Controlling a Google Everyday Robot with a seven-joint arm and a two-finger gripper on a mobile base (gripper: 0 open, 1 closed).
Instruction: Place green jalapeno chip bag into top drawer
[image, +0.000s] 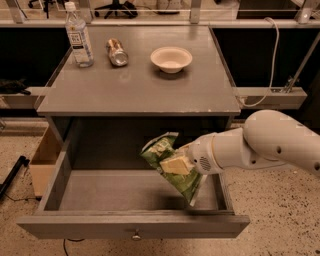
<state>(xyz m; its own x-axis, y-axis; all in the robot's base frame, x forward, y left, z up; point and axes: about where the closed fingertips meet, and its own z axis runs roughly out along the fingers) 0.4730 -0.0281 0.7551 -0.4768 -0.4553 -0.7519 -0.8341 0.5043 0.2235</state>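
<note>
The green jalapeno chip bag (169, 162) is held in the air over the right half of the open top drawer (131, 224), tilted with its lower end near the drawer's front right corner. My gripper (176, 165) comes in from the right on a white arm and is shut on the middle of the bag, its pale fingers (174, 165) pressed against it. The drawer is pulled out wide, its grey floor bare, and its small round knob (135, 235) shows on the front panel.
On the grey tabletop (140, 92) stand a water bottle (78, 36), a crushed metal can (117, 52) and a white bowl (171, 58). A cardboard box (44, 160) sits on the floor to the left. A white cable (270, 65) hangs at the right.
</note>
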